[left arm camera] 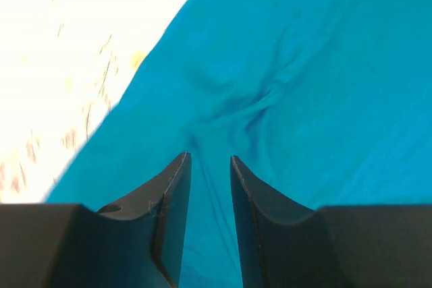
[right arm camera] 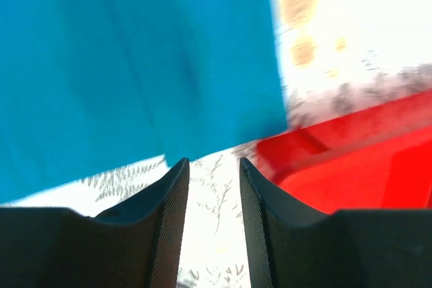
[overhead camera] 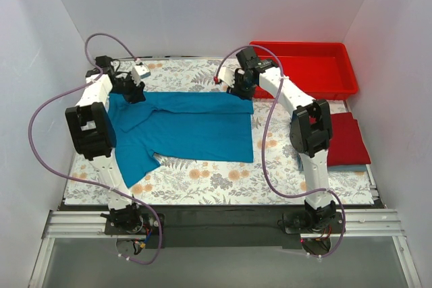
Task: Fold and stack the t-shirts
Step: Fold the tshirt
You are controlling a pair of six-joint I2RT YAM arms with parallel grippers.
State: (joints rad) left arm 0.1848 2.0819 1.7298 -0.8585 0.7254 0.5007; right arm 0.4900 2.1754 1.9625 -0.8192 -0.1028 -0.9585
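The teal-blue t-shirt lies spread on the floral table, its left part folded over and one sleeve hanging toward the front left. My left gripper is at its far left edge. In the left wrist view the jaws stand slightly apart over wrinkled teal cloth. My right gripper is at the shirt's far right corner. In the right wrist view it is open and empty over bare table, just past the shirt's edge. A folded red t-shirt lies at the right on a bluish one.
The rigid red plastic tray stands at the back right, close to my right gripper, and shows in the right wrist view. White walls enclose the floral table cloth on three sides. The arm bases sit at the near edge.
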